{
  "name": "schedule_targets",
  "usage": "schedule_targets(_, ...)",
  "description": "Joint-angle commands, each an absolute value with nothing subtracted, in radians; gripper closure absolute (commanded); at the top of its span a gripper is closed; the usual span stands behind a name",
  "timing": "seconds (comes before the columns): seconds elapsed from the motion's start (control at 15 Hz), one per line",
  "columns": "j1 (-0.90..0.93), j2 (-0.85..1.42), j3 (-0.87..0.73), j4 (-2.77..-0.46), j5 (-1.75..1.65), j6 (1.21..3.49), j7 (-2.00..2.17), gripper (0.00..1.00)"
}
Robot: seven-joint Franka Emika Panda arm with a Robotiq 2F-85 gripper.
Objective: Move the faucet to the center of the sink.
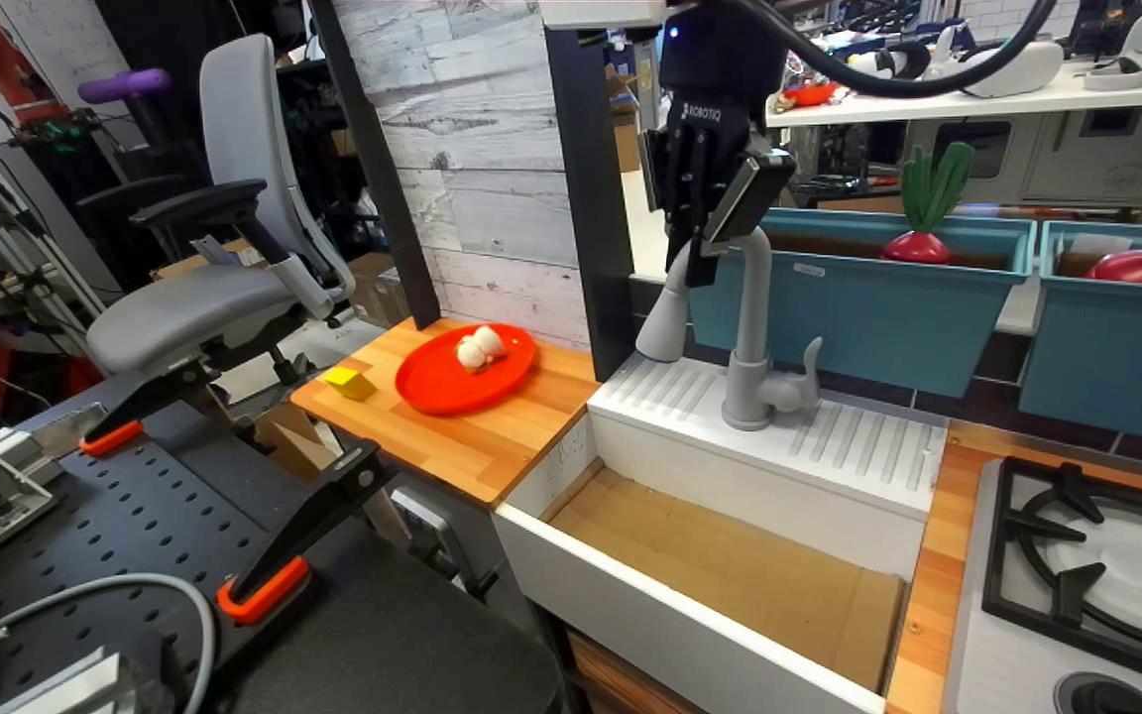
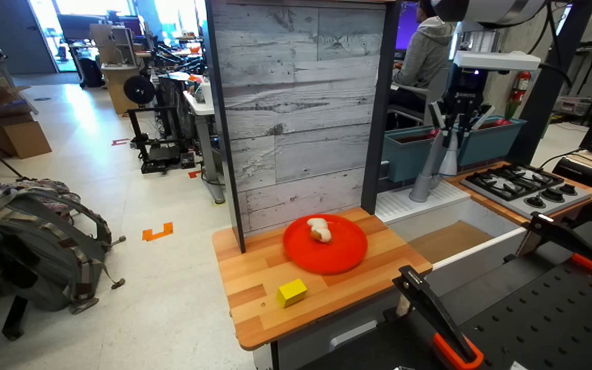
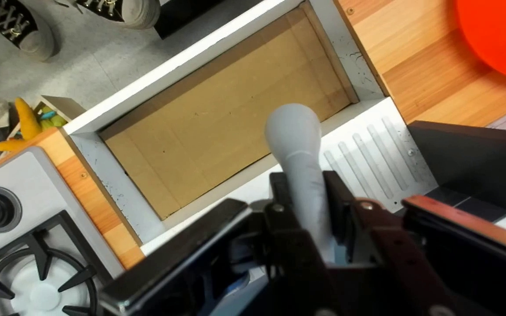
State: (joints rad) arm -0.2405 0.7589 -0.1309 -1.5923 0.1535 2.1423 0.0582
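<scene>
The matte grey faucet (image 1: 753, 307) stands upright on the ribbed white back ledge of the sink, with its small lever on the stove side. In an exterior view its spout head points down over the ledge, toward the wooden counter side. The faucet also shows in the other views (image 2: 423, 180) (image 3: 294, 127). The white sink (image 1: 720, 555) has a bare tan inside, seen too in the wrist view (image 3: 222, 109). My gripper (image 1: 698, 260) is at the spout's upper part. In the wrist view its fingers (image 3: 305, 177) press close on both sides of the spout. The faucet's base is hidden there.
Teal bins (image 1: 858, 307) with red vegetables hang just behind the faucet. A stove (image 1: 1106, 565) adjoins the sink. On its opposite side a wooden counter (image 2: 255, 329) holds a red plate (image 2: 347, 254) and a yellow block (image 2: 292, 293). A dark post (image 2: 379, 113) rises beside the sink.
</scene>
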Motion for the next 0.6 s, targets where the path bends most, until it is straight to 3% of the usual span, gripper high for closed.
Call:
schedule_targets(0.0,-0.260,0.698,-0.213,-1.620,0.031,2.086,-0.004,0.94)
schedule_targets(0.13,-0.266,0.697,-0.206,-1.619,0.042,2.086,-0.014,0.94)
schedule_targets(0.2,-0.269,0.693,-0.201,-1.624,0.054,2.089,-0.016,0.50)
schedule_targets(0.27,-0.271,0.688,-0.197,-1.630,0.059,2.092,-0.020,0.49)
schedule_targets(0.53,-0.284,0.668,-0.185,-1.652,0.075,2.091,-0.059,0.22)
